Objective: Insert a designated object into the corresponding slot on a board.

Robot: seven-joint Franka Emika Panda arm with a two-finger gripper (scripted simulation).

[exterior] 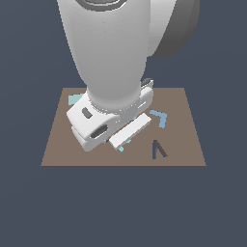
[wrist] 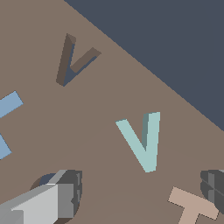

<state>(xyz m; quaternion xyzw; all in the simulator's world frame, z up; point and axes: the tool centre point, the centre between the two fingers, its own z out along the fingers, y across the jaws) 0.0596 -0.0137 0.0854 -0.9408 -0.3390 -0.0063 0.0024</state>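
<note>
The pale teal V-shaped piece (wrist: 142,142) lies flat on the brown board (wrist: 100,100). In the exterior view only a small teal tip (exterior: 121,149) shows from under the hand. My gripper (wrist: 140,192) is open and empty, low over the board (exterior: 183,140). Its two fingertips (wrist: 65,194) stand wide apart on either side of the V, and neither touches it. The dark V-shaped slot (wrist: 72,61) lies apart from the piece, near the board's edge. In the exterior view the slot (exterior: 158,150) is at the front, to the right of my gripper (exterior: 123,144).
A blue L-shaped piece (exterior: 159,117) lies behind the slot and also shows in the wrist view (wrist: 6,118). A pale teal rectangle (exterior: 74,100) peeks out at the board's back left. A tan T-shaped piece (wrist: 192,205) lies by one fingertip. A dark round mark (wrist: 43,181) lies under the other.
</note>
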